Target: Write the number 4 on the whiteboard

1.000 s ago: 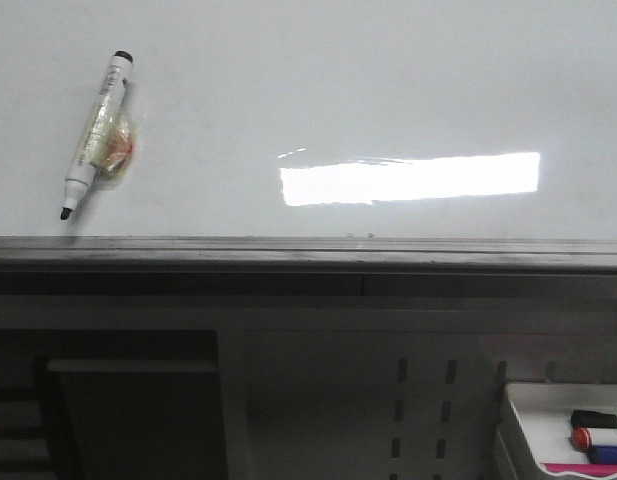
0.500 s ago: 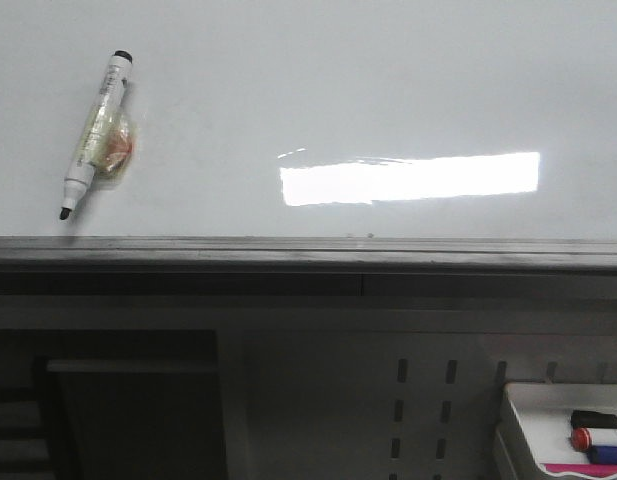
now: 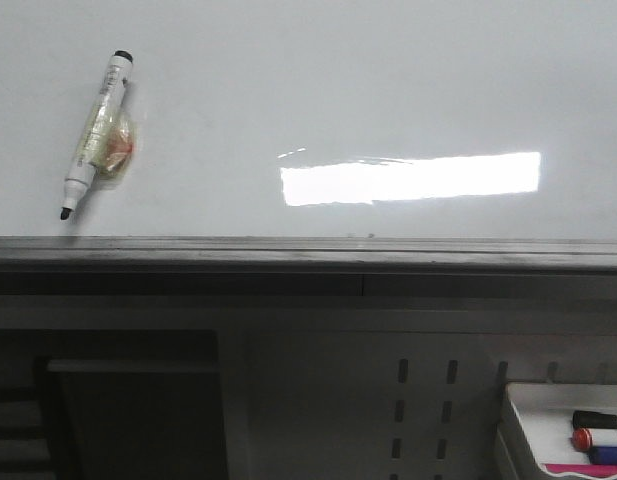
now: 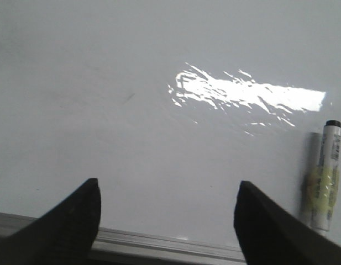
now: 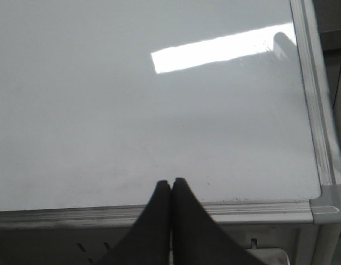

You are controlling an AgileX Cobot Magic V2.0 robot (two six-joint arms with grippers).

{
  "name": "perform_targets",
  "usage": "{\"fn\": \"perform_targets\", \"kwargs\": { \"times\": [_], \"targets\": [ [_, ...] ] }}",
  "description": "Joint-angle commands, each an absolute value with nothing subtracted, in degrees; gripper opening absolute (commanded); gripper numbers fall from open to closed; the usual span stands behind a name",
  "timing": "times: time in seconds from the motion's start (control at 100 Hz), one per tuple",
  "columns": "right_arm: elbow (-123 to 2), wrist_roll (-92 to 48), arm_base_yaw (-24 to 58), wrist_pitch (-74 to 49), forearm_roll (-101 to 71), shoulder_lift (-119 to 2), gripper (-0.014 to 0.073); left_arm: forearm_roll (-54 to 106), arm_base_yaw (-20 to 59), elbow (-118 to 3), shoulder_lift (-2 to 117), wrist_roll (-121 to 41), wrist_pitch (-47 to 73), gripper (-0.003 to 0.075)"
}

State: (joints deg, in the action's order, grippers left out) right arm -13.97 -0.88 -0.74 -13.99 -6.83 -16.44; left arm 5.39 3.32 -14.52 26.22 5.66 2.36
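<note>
The whiteboard (image 3: 388, 90) fills the upper front view, glossy and blank, with a grey metal ledge (image 3: 308, 252) along its lower edge. No number 4 shows on it. A white marker (image 3: 95, 132) with a black tip and a taped yellowish lump lies tilted on the board at the left; it also shows in the left wrist view (image 4: 323, 190). My left gripper (image 4: 167, 190) is open and empty, over the board's lower edge, with the marker just beyond one finger. My right gripper (image 5: 171, 183) is shut and empty over the ledge. Neither gripper shows in the front view.
A small white tray (image 3: 563, 435) with a black, a red and a blue marker stands at the lower right, below the board. The board's corner and side frame (image 5: 319, 160) show in the right wrist view. A perforated grey panel (image 3: 418, 410) lies under the ledge.
</note>
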Motion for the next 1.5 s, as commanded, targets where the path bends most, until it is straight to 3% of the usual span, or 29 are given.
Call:
{"fn": "perform_targets", "kwargs": {
  "times": [0.0, 0.15, 0.38, 0.55, 1.16, 1.27, 1.39, 1.49],
  "targets": [
    [-15.93, -1.08, -0.62, -10.79, -7.14, -17.42, -0.0064, 5.15, 8.12, -16.93, 30.09, 5.87, -6.9, 0.0491],
    [-15.93, -1.08, -0.62, -11.77, -7.14, -17.42, -0.0064, -5.21, 18.58, -18.3, 37.11, 5.87, -11.97, 0.0488],
    [-15.93, -1.08, -0.62, -13.53, -7.14, -17.42, -0.0064, -4.82, 28.74, -20.9, 50.45, 5.46, -15.93, 0.0449],
    [-15.93, -1.08, -0.62, -13.42, -7.14, -17.42, -0.0064, 2.71, 29.92, -22.57, 57.83, 5.46, -23.08, 0.0449],
    [-15.93, -1.08, -0.62, -11.09, -7.37, -17.42, -0.0064, 3.72, 29.5, -27.02, 74.21, 5.37, -26.72, 0.0431],
    [-16.05, -1.08, -0.62, -10.97, -9.16, -17.42, -0.0064, 3.92, 28.89, -27.02, 74.36, 5.18, -27.14, 0.0302],
    [-16.05, -1.08, -0.62, -13.68, -9.65, -17.42, -0.0064, 3.92, 26.89, -27.02, 74.36, 4.07, -26.92, -0.0025],
    [-16.05, -1.08, -0.62, -14.72, -9.73, -17.42, -0.0064, 3.66, 25.9, -27.02, 74.36, 3.73, -26.92, -0.002]
  ]
}}
